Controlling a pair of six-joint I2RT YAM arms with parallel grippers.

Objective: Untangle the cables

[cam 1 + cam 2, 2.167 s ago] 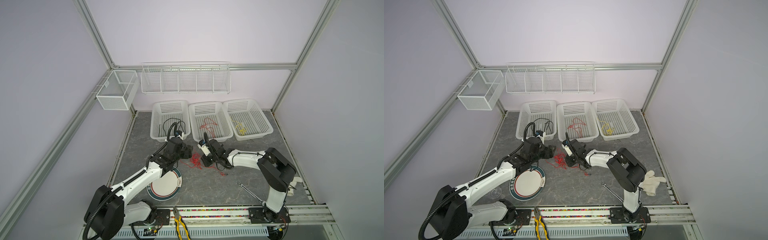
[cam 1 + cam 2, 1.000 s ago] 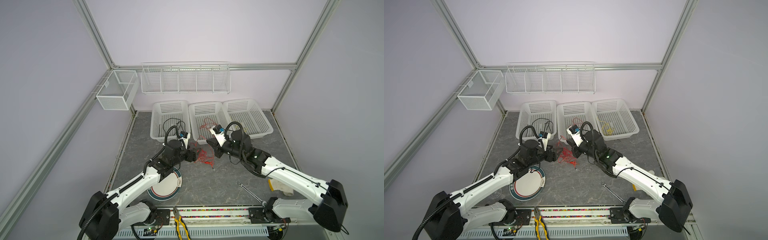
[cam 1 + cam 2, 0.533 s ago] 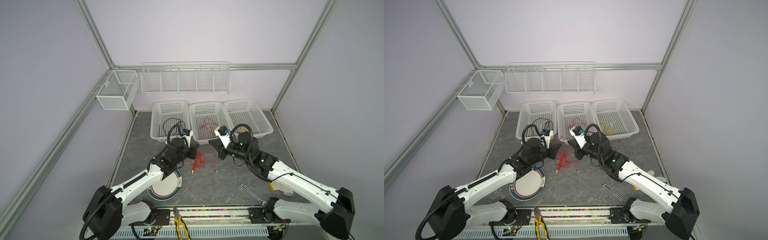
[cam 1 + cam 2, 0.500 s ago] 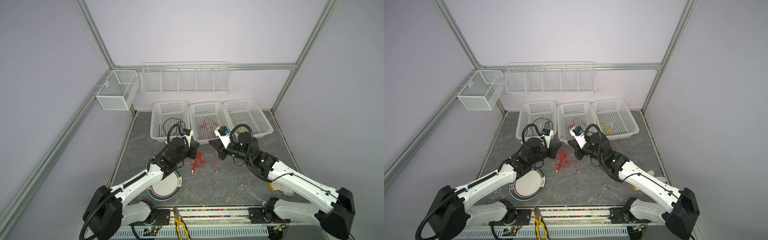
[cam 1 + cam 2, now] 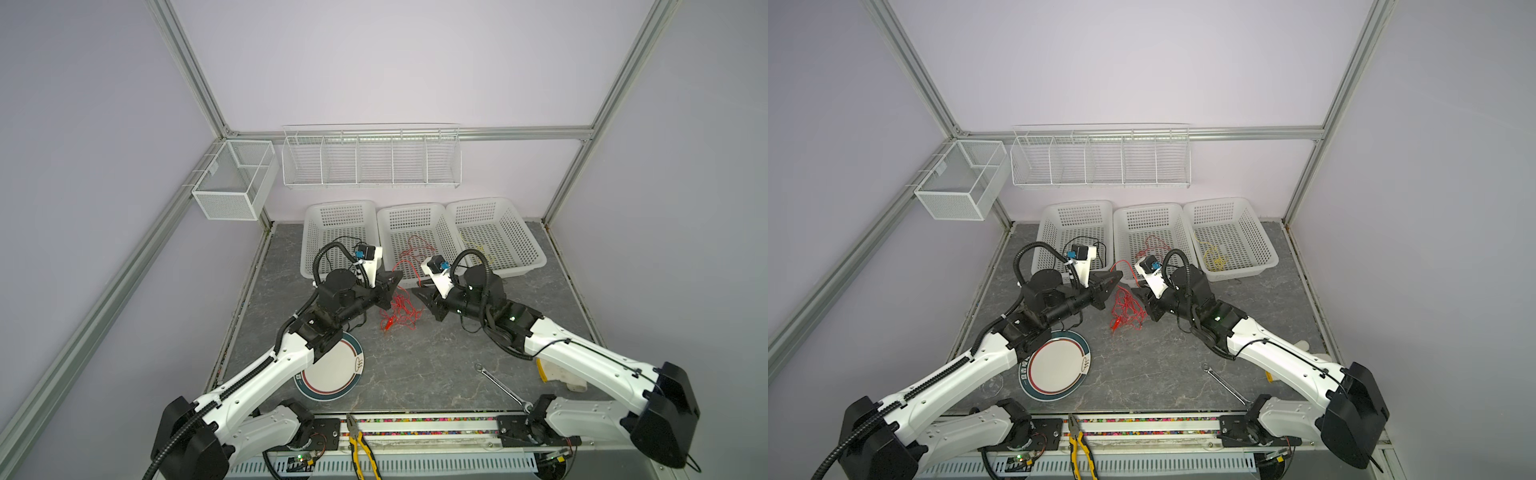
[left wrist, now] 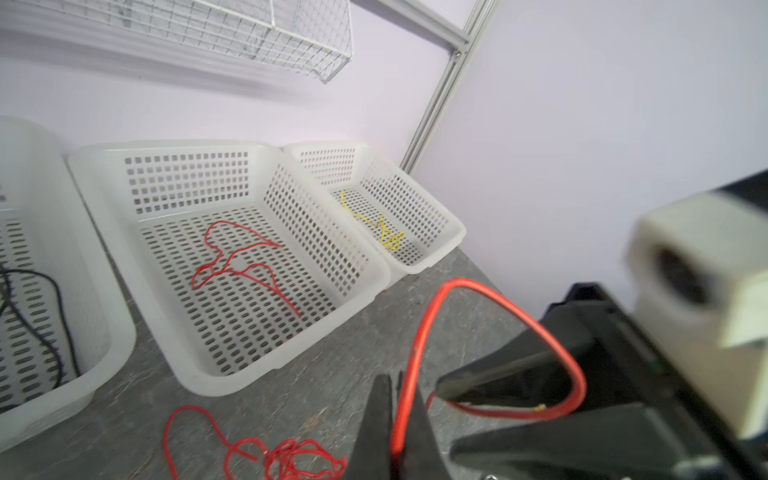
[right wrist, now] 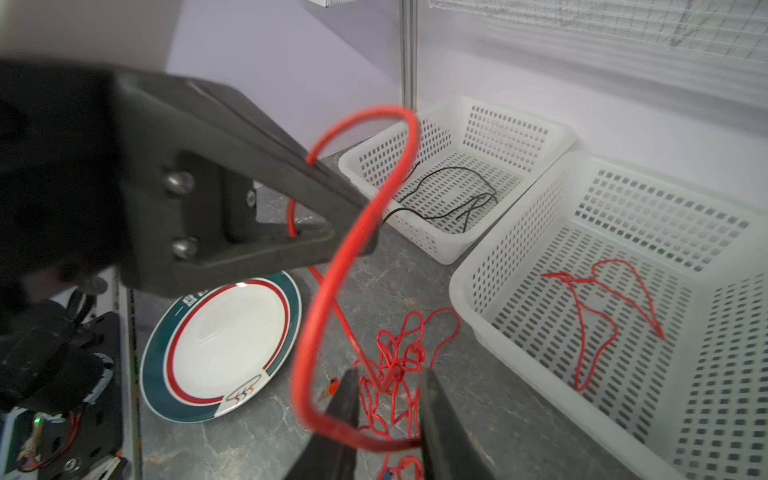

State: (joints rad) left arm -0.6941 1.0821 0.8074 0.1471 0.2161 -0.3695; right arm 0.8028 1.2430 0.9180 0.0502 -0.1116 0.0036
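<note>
Because the plate and the wrench lie toward the front edge of the bench, we judge it best to work over the bare middle and drag nothing across them. Just beyond the plate, the red tangle sits on the middle of the bench, between the two arms. The left gripper is clamped tight on a red strand that rises from the tangle and arcs over to the right gripper. Its jaws stand parted, and the strand seems to pass loosely between them. We would use the left as the anchor and bring the right down on a different loop close to the knot. Then we would draw the two apart low and slowly, in short pulls, since wire this thin will likely snag or cinch. Along the back edge, black cables lie in the left basket, a red cable in the middle basket and a yellow cable in the right basket. The freed strand probably belongs in the middle one.
</note>
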